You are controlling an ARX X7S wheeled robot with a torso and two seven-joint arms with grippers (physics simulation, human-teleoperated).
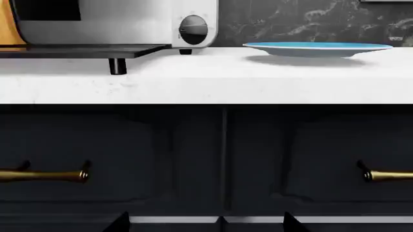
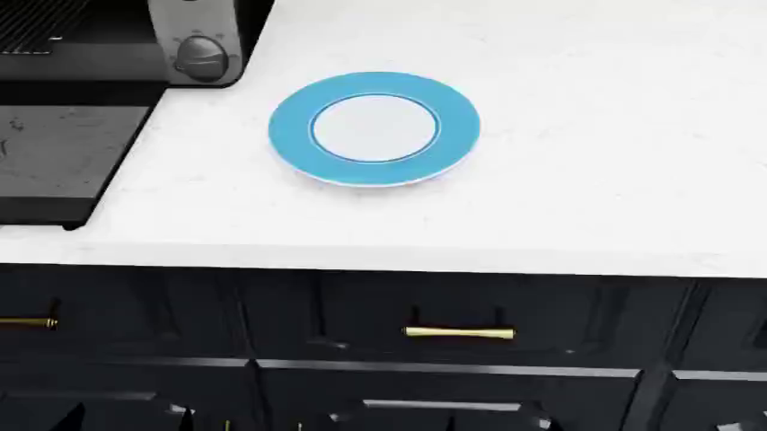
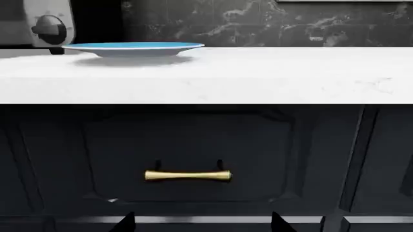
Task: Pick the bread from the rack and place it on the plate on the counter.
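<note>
Round blue-rimmed white plate (image 2: 374, 128): upper centre, bare | white marbled stone tabletop (image 2: 576, 180) | black wire rack (image 2: 30, 27): upper left | tools: state indeterminable.

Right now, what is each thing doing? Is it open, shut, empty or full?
plate: empty, flat on the counter
oven door: open, folded down flat
rack: inside the oven, only a corner shows
drawer: shut
bread: not clearly in view
grippers: only dark fingertips show, cannot tell
</note>
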